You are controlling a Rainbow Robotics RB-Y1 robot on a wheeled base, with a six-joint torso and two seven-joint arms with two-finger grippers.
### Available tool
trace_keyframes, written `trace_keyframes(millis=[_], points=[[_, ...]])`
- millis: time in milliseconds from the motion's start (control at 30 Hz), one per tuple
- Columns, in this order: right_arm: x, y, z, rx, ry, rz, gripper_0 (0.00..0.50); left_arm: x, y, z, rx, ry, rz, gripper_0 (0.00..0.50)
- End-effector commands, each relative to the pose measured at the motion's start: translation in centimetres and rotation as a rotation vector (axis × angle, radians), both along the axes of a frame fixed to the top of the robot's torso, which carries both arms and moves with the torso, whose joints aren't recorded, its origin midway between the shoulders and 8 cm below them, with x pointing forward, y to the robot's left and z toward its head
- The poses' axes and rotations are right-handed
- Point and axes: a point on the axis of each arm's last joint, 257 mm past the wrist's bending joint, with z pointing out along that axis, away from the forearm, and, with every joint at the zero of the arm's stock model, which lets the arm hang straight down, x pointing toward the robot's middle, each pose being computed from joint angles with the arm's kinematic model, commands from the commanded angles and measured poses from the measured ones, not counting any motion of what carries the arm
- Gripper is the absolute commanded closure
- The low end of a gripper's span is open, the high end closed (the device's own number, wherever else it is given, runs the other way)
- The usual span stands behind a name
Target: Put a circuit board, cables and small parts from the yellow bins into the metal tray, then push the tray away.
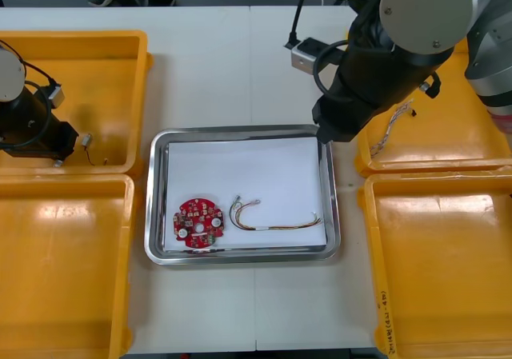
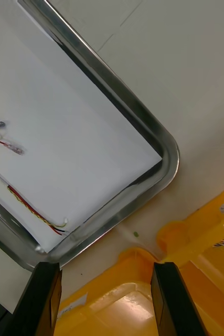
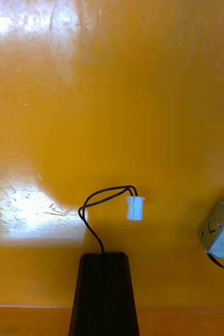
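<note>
The metal tray (image 1: pixel 160 147), white inside, holds a round red circuit board (image 1: pixel 199 222) and a red and yellow cable (image 1: pixel 272 217). My right gripper (image 1: pixel 333 132) hangs over the tray's far right corner (image 2: pixel 167 152). In the right wrist view the right gripper (image 2: pixel 106 299) is open with nothing between its fingers, and the red and yellow cable (image 2: pixel 33 210) lies in the tray beyond them. My left gripper (image 1: pixel 62 147) is down in the far left yellow bin (image 1: pixel 96 51). In the left wrist view the left gripper (image 3: pixel 104 255) is shut on a black cable (image 3: pixel 93 199) ending in a white plug (image 3: pixel 135 207).
A small metal part (image 3: pixel 221 236) with a black wire lies on the bin floor beside the left fingers. A twisted cable (image 1: pixel 394 125) rests in the far right yellow bin (image 1: pixel 480 147). The two near bins (image 1: pixel 64 279) (image 1: pixel 448 271) look bare.
</note>
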Motion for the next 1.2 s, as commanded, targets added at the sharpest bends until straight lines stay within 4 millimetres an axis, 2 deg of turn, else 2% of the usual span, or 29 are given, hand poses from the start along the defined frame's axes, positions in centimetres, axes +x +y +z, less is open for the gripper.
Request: trace_keyframes(millis=[33,200,400,567,800,900,933,1167,1200], points=[[1.5,-1.8,4.2,0.067,-0.061,-0.135,0.000,1.2,-1.6,2.1,-0.006,-0.027,-0.019,0.500],[2.3,-3.3,4.4,0.087,-0.047,-0.215,0.000,1.6,-1.8,3.2,-0.014,-0.049,-0.016,0.500],[3.9,-6.5,4.7,0.096,-0.042,-0.329,0.000,2.2,-2.0,5.4,-0.040,-0.093,-0.016,0.500],[5.4,-9.5,4.9,0.095,-0.050,-0.435,0.000,2.9,-2.3,8.2,-0.059,-0.150,-0.022,0.500],[6.7,-12.7,5.0,0.127,-0.028,-0.555,0.000,3.1,-2.1,11.5,-0.073,-0.205,-0.016,0.500],[7.0,-13.7,4.8,0.150,-0.006,-0.600,0.000,3.4,-2.1,13.2,-0.087,-0.235,-0.010,0.500],[7.0,-13.7,4.8,0.150,-0.006,-0.600,0.000,3.4,-2.1,13.2,-0.087,-0.235,-0.010,0.500],[7.7,-16.1,4.2,0.133,-0.004,-0.681,0.000,3.2,-1.3,17.7,-0.051,-0.247,-0.011,0.500],[7.7,-16.1,4.2,0.133,-0.004,-0.681,0.000,3.2,-1.3,17.7,-0.051,-0.247,-0.011,0.500]])
